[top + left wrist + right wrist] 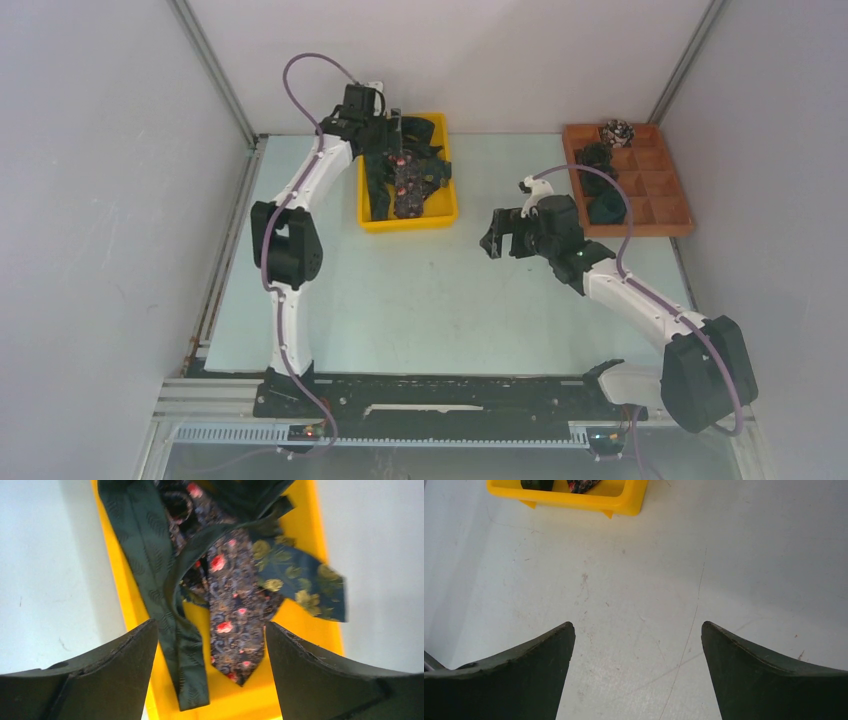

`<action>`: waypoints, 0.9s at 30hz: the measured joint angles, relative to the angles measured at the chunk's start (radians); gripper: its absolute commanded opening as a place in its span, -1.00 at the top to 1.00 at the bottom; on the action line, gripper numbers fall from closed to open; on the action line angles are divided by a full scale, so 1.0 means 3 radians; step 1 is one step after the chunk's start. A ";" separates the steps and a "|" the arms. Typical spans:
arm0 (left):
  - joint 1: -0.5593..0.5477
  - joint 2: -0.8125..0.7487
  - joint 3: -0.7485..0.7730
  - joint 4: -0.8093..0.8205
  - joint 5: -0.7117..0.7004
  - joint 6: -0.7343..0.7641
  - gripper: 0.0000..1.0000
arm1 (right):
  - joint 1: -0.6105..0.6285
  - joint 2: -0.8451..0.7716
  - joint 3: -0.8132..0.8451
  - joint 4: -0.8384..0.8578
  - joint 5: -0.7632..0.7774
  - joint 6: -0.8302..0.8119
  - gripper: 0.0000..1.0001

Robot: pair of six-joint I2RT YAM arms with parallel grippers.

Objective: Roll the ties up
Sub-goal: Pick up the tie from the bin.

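Scuffed pale table (420, 300), white walls (100, 200)

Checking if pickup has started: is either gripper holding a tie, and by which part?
Nothing is held: the left gripper is open above the ties in the yellow bin, the right gripper open over the table.

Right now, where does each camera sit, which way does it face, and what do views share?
Top external: above, behind the bases, looking down on the table; both arms show, left gripper over the yellow bin.
Left wrist: on the left arm, looking down at ties in the bin; its open fingers show.
Right wrist: on the right arm, facing the bin across bare table; its open fingers show.
Shared: all three show the bin.
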 measured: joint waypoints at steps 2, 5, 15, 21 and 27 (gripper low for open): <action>0.0000 0.0116 0.0000 -0.0061 -0.0113 0.0042 -0.63 | -0.0023 0.0000 0.0000 0.0000 -0.0025 0.0000 -1.00; 0.0000 0.0291 0.0000 -0.0137 -0.0196 0.0052 -0.61 | -0.0061 0.0001 0.0000 0.0003 -0.0065 0.0004 -1.00; 0.0000 0.0660 0.0000 -0.0193 -0.0284 0.0048 -0.56 | -0.0155 0.0057 0.0000 0.0033 -0.0219 0.0043 -1.00; 0.0006 0.0731 0.0000 -0.0186 -0.0319 0.0048 -0.51 | -0.0219 0.0125 0.0000 0.0055 -0.0322 0.0065 -0.99; 0.0010 0.0849 0.0025 -0.0160 -0.0342 0.0043 -0.40 | -0.0248 0.0183 0.0000 0.0053 -0.0387 0.0086 -1.00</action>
